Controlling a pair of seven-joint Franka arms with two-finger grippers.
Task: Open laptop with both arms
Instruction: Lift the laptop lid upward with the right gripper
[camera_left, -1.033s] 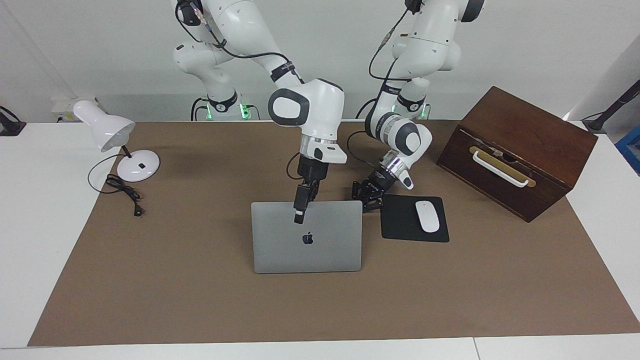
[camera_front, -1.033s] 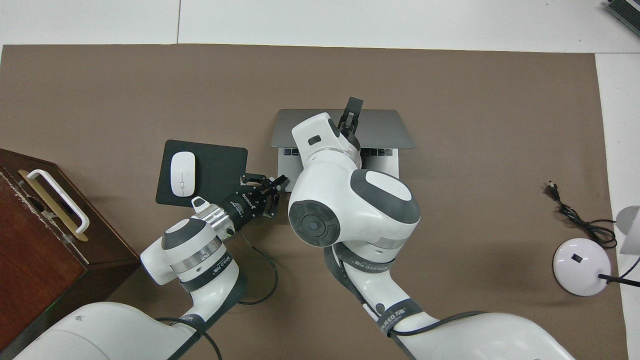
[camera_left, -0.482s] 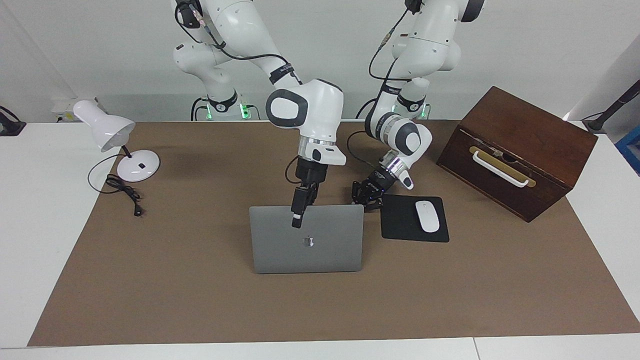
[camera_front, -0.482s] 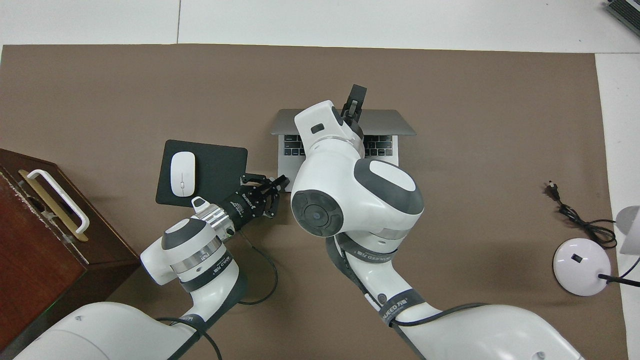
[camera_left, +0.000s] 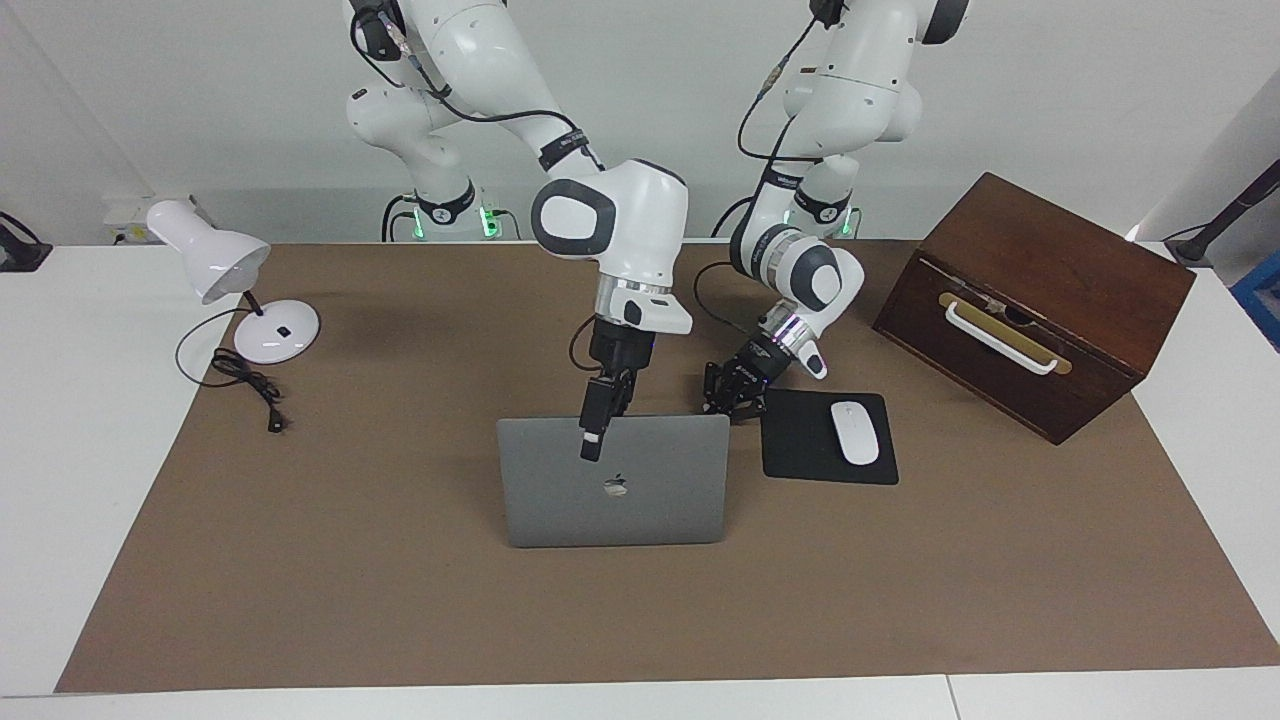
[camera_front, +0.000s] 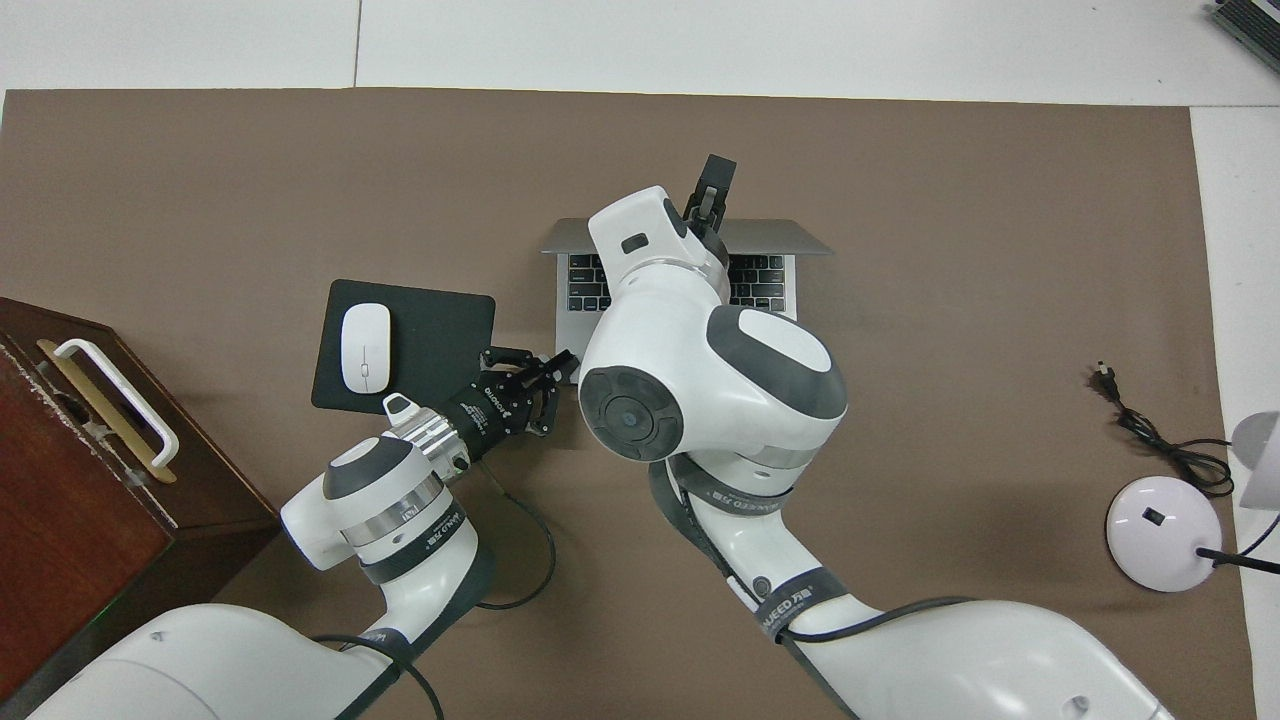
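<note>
The silver-grey laptop (camera_left: 612, 500) (camera_front: 585, 300) stands partly open in the middle of the brown mat, its lid raised steeply and the logo facing away from the robots. In the overhead view its black keys show below the lid. My right gripper (camera_left: 593, 437) (camera_front: 712, 192) is open at the lid's top edge, with one finger down the lid's outer face. My left gripper (camera_left: 722, 400) (camera_front: 562, 364) is shut and low, its tips at the corner of the laptop's base nearest the robots, beside the mouse pad.
A black mouse pad (camera_left: 800, 450) with a white mouse (camera_left: 855, 432) lies beside the laptop toward the left arm's end. A brown wooden box (camera_left: 1030, 290) with a white handle stands past it. A white desk lamp (camera_left: 235, 290) and its cable (camera_left: 250, 385) sit at the right arm's end.
The lid has swung up further, showing more of the keyboard. My right gripper has moved with the lid's edge, up and away from the robots. The left gripper has stayed in place.
</note>
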